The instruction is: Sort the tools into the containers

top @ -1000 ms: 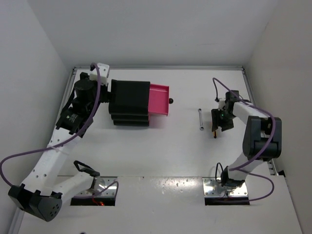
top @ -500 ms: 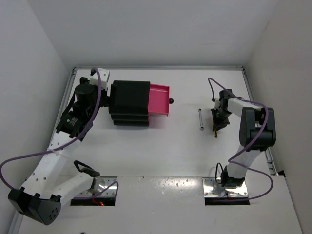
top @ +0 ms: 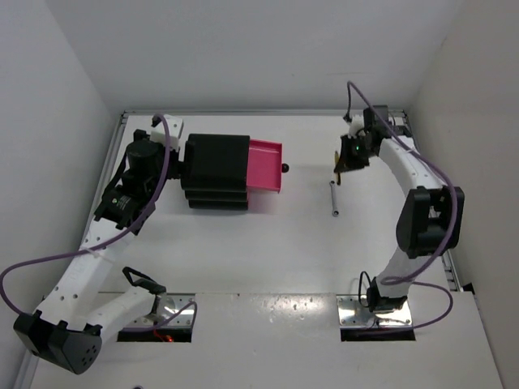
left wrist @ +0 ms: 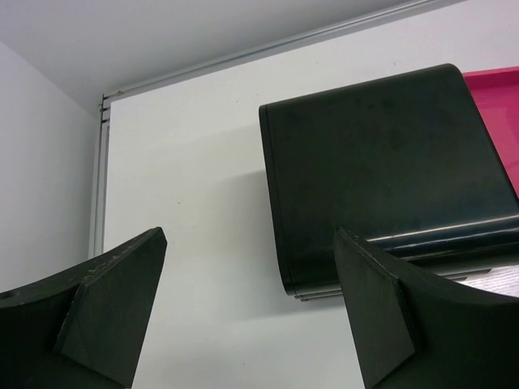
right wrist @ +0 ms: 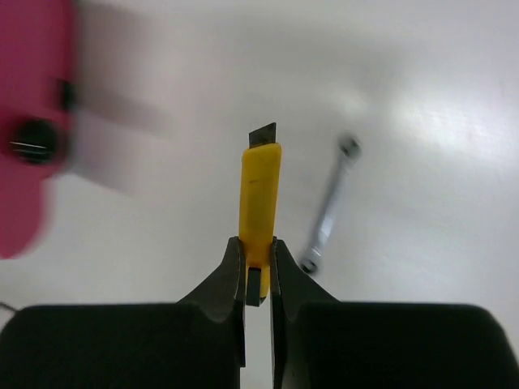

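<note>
My right gripper (right wrist: pixel 258 259) is shut on the tail of a yellow-bodied cutter (right wrist: pixel 259 194), held above the table with its blade tip pointing away. From above, the right gripper (top: pixel 347 159) hangs to the right of the open magenta drawer (top: pixel 264 166). A thin silver wrench (top: pixel 333 198) lies on the table just below it; the wrench (right wrist: pixel 328 209) also shows in the right wrist view. My left gripper (left wrist: pixel 251 271) stands open at the back left of the black drawer unit (left wrist: pixel 381 162), holding nothing.
The drawer unit (top: pixel 215 172) stands at the far left of the table, its top drawer pulled out rightward with a black knob (top: pixel 285 168). The knob (right wrist: pixel 32 143) appears blurred at the left of the right wrist view. A raised rim (top: pixel 268 112) borders the table's far edge.
My right gripper closed on the yellow cutter, lifted it off the table and carried it toward the far side and left, nearer the open drawer. The left arm barely moved.
</note>
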Action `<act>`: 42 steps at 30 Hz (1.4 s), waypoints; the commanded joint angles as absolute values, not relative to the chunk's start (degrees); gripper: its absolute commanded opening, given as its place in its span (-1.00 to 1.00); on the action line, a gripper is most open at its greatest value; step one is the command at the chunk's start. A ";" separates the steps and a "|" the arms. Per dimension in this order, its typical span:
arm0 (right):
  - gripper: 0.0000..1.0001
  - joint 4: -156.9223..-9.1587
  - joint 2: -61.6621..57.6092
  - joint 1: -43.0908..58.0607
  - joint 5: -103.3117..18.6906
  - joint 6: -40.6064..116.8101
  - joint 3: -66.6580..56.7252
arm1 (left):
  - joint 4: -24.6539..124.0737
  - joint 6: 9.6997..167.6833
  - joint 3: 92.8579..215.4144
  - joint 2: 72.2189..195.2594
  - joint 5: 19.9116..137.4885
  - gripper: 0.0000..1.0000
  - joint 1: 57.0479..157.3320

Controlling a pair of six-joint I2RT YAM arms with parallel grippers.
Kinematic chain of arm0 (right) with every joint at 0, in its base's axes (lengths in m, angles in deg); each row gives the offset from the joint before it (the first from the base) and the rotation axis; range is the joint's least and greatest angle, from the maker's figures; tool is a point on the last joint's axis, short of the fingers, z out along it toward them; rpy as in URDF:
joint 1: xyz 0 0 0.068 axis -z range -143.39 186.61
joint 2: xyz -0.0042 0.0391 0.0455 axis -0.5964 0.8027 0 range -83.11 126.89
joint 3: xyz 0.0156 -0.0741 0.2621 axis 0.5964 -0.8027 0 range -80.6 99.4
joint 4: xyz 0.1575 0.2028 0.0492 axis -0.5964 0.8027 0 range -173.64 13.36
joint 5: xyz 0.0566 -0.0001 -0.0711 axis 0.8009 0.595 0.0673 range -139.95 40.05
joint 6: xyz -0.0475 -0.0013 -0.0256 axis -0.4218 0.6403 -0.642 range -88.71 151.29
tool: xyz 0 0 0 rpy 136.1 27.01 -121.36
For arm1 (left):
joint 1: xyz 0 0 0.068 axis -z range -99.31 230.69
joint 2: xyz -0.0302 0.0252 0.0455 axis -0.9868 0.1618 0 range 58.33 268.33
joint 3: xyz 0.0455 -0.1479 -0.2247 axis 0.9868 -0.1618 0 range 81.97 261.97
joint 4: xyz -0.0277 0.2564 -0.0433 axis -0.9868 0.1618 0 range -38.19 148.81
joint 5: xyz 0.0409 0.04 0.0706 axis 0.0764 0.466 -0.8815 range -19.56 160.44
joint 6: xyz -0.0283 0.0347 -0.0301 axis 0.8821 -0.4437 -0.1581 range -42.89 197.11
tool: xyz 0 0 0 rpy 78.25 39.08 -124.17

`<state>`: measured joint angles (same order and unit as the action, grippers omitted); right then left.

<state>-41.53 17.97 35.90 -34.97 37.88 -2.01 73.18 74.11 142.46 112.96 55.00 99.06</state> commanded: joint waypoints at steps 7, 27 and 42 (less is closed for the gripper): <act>-1.00 -41.89 20.07 22.48 -20.15 44.03 18.08 | 74.49 74.21 144.89 114.41 57.17 1.00 98.71; -0.56 -40.75 37.13 11.91 -21.74 45.09 31.10 | 73.87 76.58 147.27 119.77 54.09 1.00 98.18; -0.01 -49.43 19.74 20.07 -7.79 47.28 22.08 | 72.82 75.97 148.32 123.99 63.84 1.00 98.18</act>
